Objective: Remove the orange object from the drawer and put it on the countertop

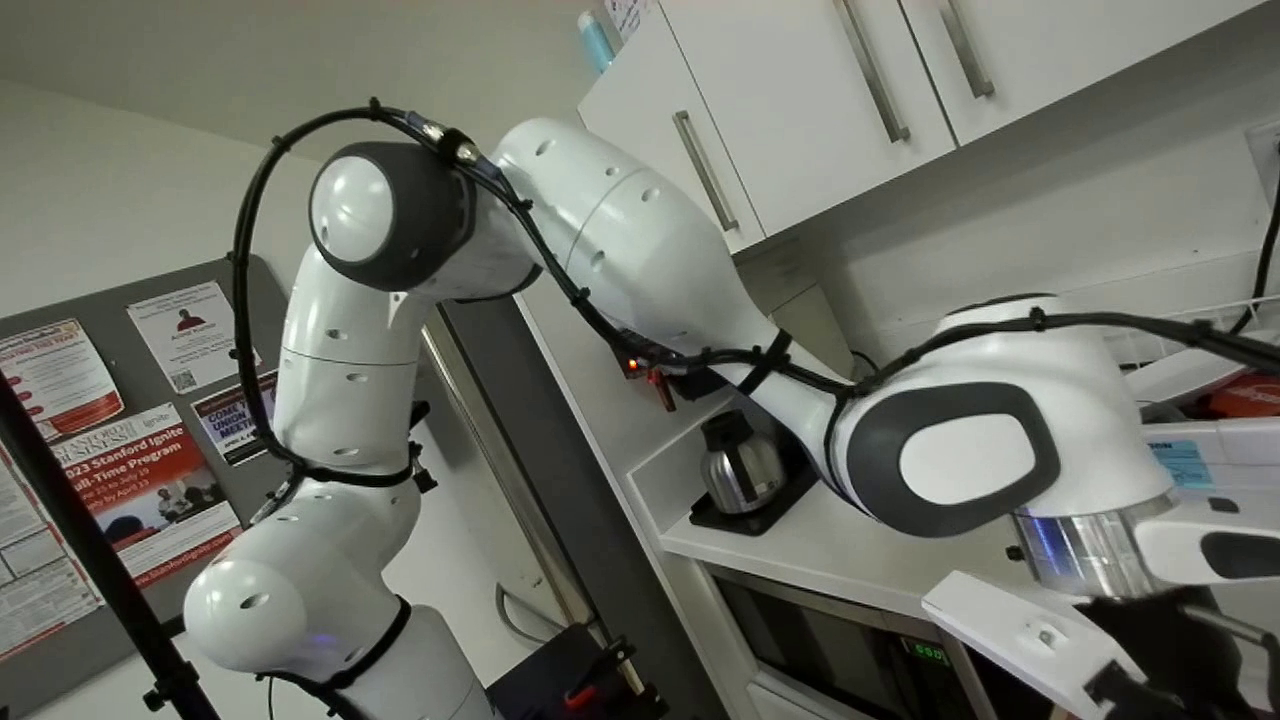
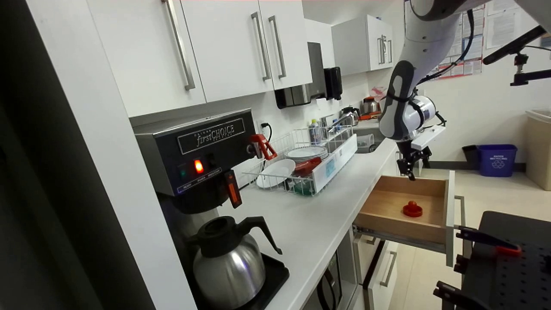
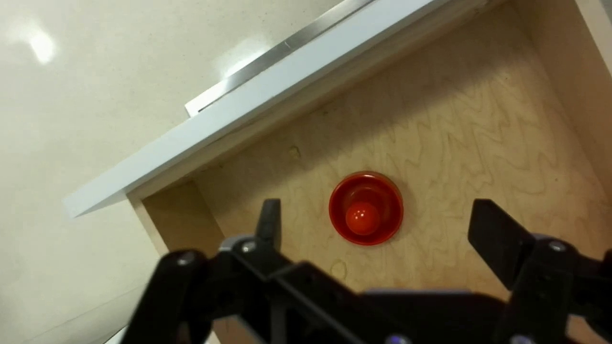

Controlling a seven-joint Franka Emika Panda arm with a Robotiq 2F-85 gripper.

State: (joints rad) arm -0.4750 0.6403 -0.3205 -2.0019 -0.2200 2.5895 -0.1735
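White wall cabinets [image 2: 232, 47] line this kitchen, and under them runs the long, pale table [image 2: 320, 215], carrying a coffee maker [image 2: 215, 165], a steel coffee pot [image 2: 230, 271] on a black base [image 2: 276, 275] and a white dish rack [image 2: 338, 162] with plates [image 2: 306, 153] in it. Below the table's front edge a drawer [image 2: 450, 215] stands pulled out, and the orange object [image 3: 366, 208], more red to my eye, sits on its bare wooden floor, apart from the drawer's sides. It is upright: a round, dish-like bottom lies flat on the wood and a ball-shaped knob points up out of it. From above, the rim looks circular, as broad one way as the other, so its axis runs vertically, square to the drawer floor. The robot arm [image 1: 640, 240] reaches down here, with the claw [image 3: 377, 214] hanging above the drawer; its fingers [image 3: 270, 220] are spread well apart, and in the wrist view the orange object shows between them, lower down and in contact only with the wood
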